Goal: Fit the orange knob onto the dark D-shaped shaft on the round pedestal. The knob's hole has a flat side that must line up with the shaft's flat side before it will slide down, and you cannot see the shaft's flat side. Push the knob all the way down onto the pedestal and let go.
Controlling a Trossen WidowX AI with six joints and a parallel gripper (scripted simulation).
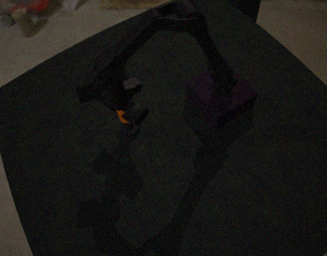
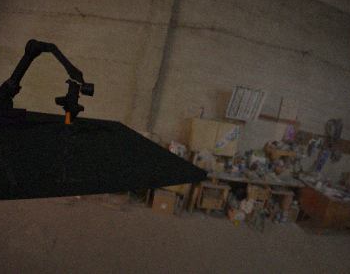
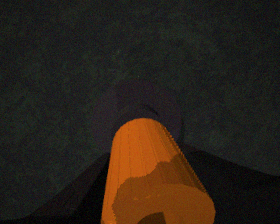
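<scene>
Pincer (image 1: 132, 101) (image 2: 69, 112) (image 3: 144, 155), partly open, grips the orange knob (image 1: 122, 120) (image 2: 69, 118) (image 3: 143, 155) near the round pedestal (image 1: 134, 130) (image 3: 102, 117).

You can read no text, label, brand, number or sign here; the markings on the pale cabinet (image 2: 201, 136) are too blurred.

From where I sit, I see a dark counter (image 1: 161, 177) (image 2: 107, 155) (image 3: 50, 60) with straight edges and corners. A purple block (image 1: 203, 95) sits on it, under the arm's foot. My wrist view shows a round pedestal (image 3: 105, 117) on the surface. Dark shadows of the arm stretch across the top.
</scene>
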